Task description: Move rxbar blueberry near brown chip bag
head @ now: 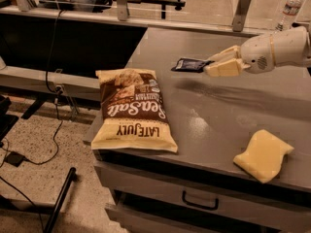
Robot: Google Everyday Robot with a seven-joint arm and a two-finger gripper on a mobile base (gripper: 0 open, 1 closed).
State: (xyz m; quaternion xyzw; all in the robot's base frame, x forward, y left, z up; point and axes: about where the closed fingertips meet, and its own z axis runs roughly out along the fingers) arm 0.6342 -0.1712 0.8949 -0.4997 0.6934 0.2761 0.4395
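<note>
Floor: speckled stone floor [29, 130] along the left of the frame, lower than the table.
Table: smooth grey table [228, 110] with a dull sheen filling the centre and right, and a drawer handle [199, 203] under its near edge.
Brown chip bag: the brown chip bag [133, 110] lies flat at centre-left by the table's near left corner. It is puffy and crinkled, and its long axis runs up and down the frame. The lettering reads upside down, with the cream "LATE JULY" end nearest the bottom.
Rxbar blueberry: the rxbar blueberry [189, 64] sits upper centre, above and right of the bag and well apart from it. It is a thin, glossy dark slab lifted off the table over its own shadow. Its long axis runs left to right and its free end points left.
Gripper: the gripper [209, 66] is just right of the bar, its cream fingers pinching the bar's right end.
Arm: the rounded white arm [277, 50] reaches in from the upper right.
Sponge: a pale yellow sponge block [263, 155] with soft edges lies at lower right.
Bottle: a clear water bottle [290, 8] stands in the top right corner.
</note>
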